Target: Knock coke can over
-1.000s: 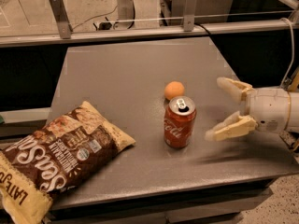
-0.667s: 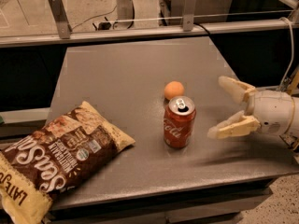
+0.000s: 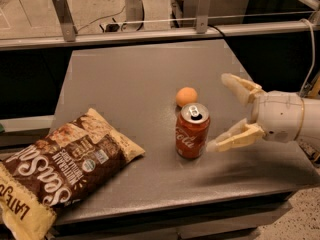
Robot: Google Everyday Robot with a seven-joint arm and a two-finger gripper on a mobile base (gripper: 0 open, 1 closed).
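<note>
The coke can (image 3: pixel 192 130) stands upright near the middle front of the grey table (image 3: pixel 135 79). It is red with white script and a silver top with the tab opened. My gripper (image 3: pixel 220 112) comes in from the right at can height, open and empty. Its near fingertip (image 3: pixel 214 145) is just beside the can's lower right side, close to touching. The far finger (image 3: pixel 239 86) points left, behind and to the right of the can.
A small round orange fruit (image 3: pixel 186 96) sits just behind the can. A large brown and yellow chip bag (image 3: pixel 55 171) lies at the front left, hanging over the table edge. A metal rail (image 3: pixel 150 31) runs along the back.
My gripper has moved left toward the can, bringing its near fingertip up beside it. The can still stands upright in the same place.
</note>
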